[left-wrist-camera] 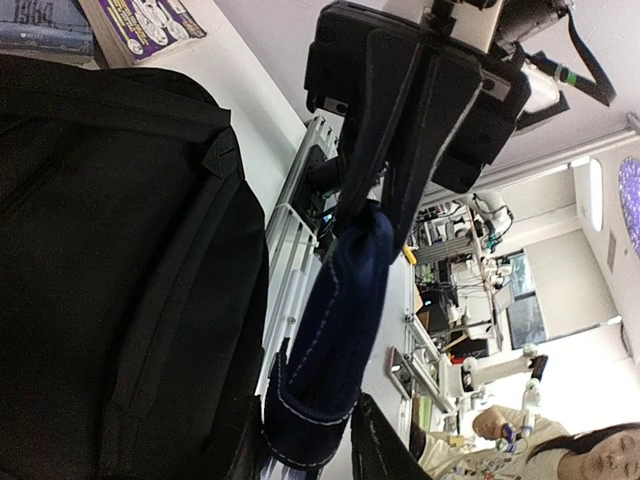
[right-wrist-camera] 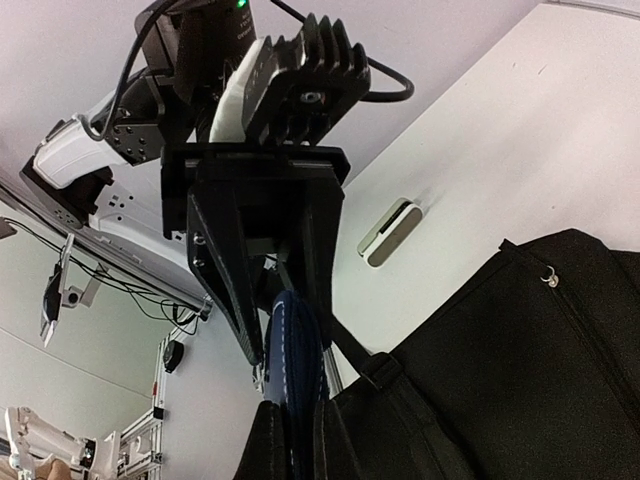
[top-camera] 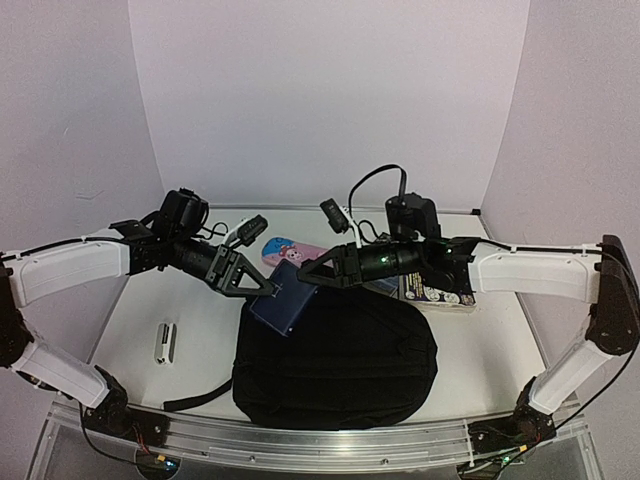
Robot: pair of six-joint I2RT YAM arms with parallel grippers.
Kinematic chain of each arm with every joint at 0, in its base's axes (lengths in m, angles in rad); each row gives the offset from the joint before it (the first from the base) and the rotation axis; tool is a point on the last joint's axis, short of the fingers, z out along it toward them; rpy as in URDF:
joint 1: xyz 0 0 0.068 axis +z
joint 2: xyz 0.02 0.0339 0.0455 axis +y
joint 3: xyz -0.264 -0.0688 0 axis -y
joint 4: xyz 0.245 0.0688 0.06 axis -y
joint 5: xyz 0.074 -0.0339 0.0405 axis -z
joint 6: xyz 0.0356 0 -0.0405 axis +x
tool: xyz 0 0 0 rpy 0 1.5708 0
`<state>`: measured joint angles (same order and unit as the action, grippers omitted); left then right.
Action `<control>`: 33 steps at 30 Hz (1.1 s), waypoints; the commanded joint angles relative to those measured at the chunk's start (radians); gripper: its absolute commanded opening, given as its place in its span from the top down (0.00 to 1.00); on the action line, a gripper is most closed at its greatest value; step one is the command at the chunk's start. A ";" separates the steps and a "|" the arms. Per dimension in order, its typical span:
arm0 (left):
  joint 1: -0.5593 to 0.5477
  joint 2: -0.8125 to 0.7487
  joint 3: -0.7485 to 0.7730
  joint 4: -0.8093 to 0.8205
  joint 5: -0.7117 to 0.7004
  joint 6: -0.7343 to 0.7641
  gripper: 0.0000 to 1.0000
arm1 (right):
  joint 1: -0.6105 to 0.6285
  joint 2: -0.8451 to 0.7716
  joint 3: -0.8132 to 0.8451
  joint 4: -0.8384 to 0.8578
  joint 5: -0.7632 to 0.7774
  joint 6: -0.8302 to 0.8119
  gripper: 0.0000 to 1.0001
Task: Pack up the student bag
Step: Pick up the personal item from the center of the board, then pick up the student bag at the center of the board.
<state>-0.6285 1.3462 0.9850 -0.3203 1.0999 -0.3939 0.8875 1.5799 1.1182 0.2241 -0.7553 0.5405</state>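
Pinching one blue pouch [top-camera: 282,308], left gripper [top-camera: 270,289] and right gripper [top-camera: 305,280] face each other; student bag [top-camera: 340,365] lies just beneath.

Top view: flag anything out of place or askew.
The dark blue pouch hangs tilted in the air by the student bag's top edge, pinched by the left gripper and the right gripper at once, not packed. Nothing else stands out.

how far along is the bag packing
Nothing looks packed yet. In hand: the left gripper and right gripper both pinch the blue pouch at the top edge of the student bag. Left: the pink case, books and small white item sit outside it.
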 commanded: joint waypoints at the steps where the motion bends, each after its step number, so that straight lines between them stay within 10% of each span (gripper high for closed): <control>1: 0.000 0.005 -0.006 0.048 0.017 -0.003 0.97 | 0.005 -0.056 -0.012 0.058 0.068 0.028 0.78; 5: 0.018 0.010 0.029 -0.027 -0.102 0.021 1.00 | -0.002 -0.089 -0.042 -0.077 0.273 0.053 0.27; 9: 0.128 0.044 0.084 -0.167 -0.145 0.054 1.00 | -0.012 -0.095 -0.059 -0.313 0.534 0.090 0.12; 21: 0.328 0.046 0.262 -0.314 -0.316 0.181 1.00 | -0.137 -0.220 -0.228 -0.747 0.923 0.328 0.10; 33: 0.331 0.105 0.198 -0.200 -0.162 0.179 1.00 | -0.137 -0.256 -0.376 -0.723 0.798 0.357 0.27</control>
<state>-0.2993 1.4278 1.1702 -0.5709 0.8451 -0.2369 0.7467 1.3312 0.7845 -0.5660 0.1410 0.9078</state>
